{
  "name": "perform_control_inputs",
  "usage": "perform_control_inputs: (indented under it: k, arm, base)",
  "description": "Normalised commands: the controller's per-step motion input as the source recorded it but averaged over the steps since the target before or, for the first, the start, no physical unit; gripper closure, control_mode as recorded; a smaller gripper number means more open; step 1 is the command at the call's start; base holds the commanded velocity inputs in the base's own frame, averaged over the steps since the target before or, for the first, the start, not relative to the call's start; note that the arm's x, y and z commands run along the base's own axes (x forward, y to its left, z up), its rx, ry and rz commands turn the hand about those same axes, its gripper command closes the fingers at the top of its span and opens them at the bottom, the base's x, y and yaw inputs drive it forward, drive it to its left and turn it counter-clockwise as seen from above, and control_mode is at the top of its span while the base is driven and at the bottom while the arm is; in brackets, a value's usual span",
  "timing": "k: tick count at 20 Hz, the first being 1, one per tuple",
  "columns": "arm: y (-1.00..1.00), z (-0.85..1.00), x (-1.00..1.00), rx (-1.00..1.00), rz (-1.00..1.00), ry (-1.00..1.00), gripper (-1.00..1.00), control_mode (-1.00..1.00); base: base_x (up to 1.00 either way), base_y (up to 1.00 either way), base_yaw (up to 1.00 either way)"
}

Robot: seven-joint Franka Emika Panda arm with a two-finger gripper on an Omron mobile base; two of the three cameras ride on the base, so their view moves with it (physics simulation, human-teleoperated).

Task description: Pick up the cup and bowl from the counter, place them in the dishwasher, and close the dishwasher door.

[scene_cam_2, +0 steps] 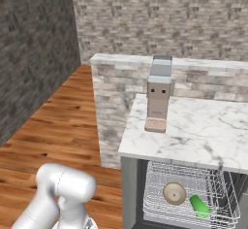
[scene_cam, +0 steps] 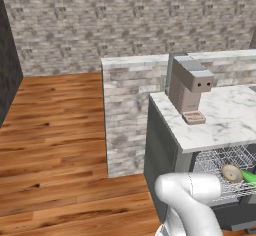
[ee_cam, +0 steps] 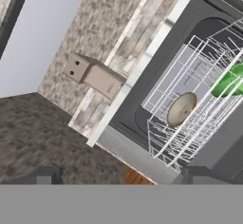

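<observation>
Your gripper [ee_cam: 118, 178] is standing with its jaws spread wide and holding nothing, its two dark tips showing at the bottom of the hand view as it is looking sideways from in front of the dishwasher [ee_cam: 156, 66]. Just beyond it, the bowl [ee_cam: 182, 109] and the cup [ee_cam: 228, 83] are both lying in the pulled-out wire rack [scene_cam_2: 189, 194], near each other but apart, so by my judgement only the closing is left. The rack is sticking out under the counter [scene_cam_2: 193, 131], where the coffee machine [scene_cam_2: 158, 94] is standing. The dishwasher door [ee_cam: 137, 156] is hanging open below. The risk now: if you are swinging the door up while the rack is still out, it is likely jamming against the wires and jolting the bowl or cup loose.
</observation>
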Motion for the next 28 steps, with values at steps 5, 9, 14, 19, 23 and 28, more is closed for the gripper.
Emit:
perform_control_inputs:
  k: [5,9,14,19,23,28]
  arm:
    - [-0.38,-0.32,0.21,0.0,0.0,-0.02,-1.0,-1.0]
    - [-0.3,-0.54,0.23,0.0,0.0,0.0,-1.0,-1.0]
    - [-0.33,-0.52,0.11,-0.01,0.0,-0.01,-1.0,-1.0]
    - [-0.42,-0.42,0.06,-0.02,0.0,-0.03,-1.0,-1.0]
    - [-0.51,-0.36,0.08,-0.02,0.0,-0.04,-1.0,-1.0]
    - [-0.52,-0.4,0.13,-0.02,0.0,-0.04,-1.0,-1.0]
  base:
    - [0.0,0.0,0.0]
    - [0.0,0.0,0.0]
    - [0.0,0.0,0.0]
    - [0.0,0.0,0.0]
    - [0.0,0.0,0.0]
    - [0.0,0.0,0.0]
